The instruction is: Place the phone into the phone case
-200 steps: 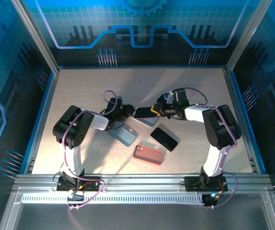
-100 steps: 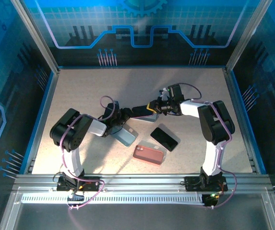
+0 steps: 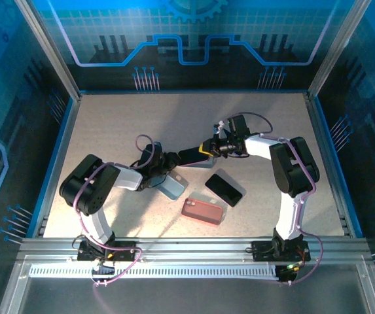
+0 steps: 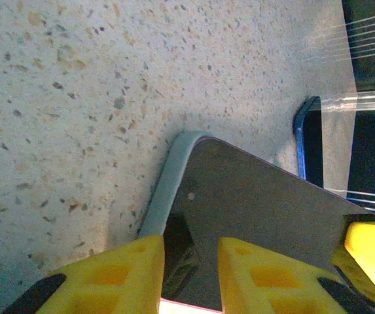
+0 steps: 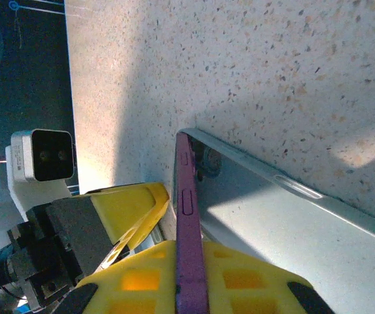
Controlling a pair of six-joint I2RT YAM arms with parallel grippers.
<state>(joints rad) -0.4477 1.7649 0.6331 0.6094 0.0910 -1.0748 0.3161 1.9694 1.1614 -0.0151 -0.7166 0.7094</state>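
Mid-table, phone (image 3: 190, 155) between right fingers (image 5: 239, 278), tilted over case (image 3: 172, 188)

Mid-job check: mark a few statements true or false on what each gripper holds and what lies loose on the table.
1. The right gripper is shut on the purple-edged phone. True.
2. The left gripper holds the red case. False: it grips the grey case; the red case lies loose on the table.
3. A black phone lies flat on the table. True.
4. The purple-edged phone sits flat inside the grey case. False: it is tilted, one end at the case, the other in the right gripper.
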